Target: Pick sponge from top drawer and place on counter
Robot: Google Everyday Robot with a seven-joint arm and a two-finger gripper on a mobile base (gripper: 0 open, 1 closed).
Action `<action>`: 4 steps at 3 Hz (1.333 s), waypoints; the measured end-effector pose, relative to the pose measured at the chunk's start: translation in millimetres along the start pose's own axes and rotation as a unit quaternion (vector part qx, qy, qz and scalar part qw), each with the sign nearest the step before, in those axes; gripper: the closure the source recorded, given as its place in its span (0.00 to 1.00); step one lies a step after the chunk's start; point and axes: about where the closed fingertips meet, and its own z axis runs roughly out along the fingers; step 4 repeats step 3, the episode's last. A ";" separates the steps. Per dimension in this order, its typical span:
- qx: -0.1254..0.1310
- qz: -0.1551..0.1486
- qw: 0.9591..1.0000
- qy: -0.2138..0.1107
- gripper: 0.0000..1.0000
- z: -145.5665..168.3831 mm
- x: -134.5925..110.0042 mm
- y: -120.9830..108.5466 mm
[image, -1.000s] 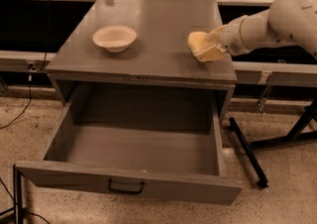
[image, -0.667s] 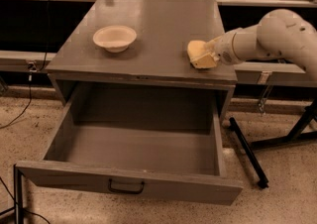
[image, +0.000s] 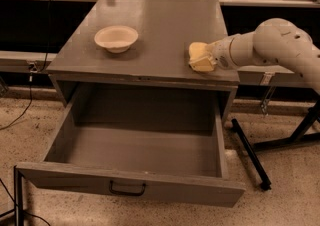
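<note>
The pale yellow sponge (image: pixel 197 50) is at the right front part of the grey counter (image: pixel 160 25), low on its surface. My gripper (image: pixel 202 60) reaches in from the right on the white arm and is opening to let go of the sponge. The cream fingers (image: pixel 204 64) and the sponge blend together, so the sponge's full outline is hidden. The top drawer (image: pixel 135 187) is pulled wide open below the counter. Its inside shows nothing in it, and its dark wire handle (image: pixel 127 189) is at the front centre.
A cream bowl (image: pixel 116 37) sits on the counter's left side. A black metal stand leg (image: pixel 250 152) lies on the floor right of the drawer. Cables run on the floor at left. Dark benches stand behind the cabinet.
The gripper with the sponge has lowered slightly and shifted a little left, down toward the counter's right front. The drawer and bowl have not moved.
</note>
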 end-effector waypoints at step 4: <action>-0.032 -0.027 0.994 -0.102 0.00 -67.9 -51.6 37.7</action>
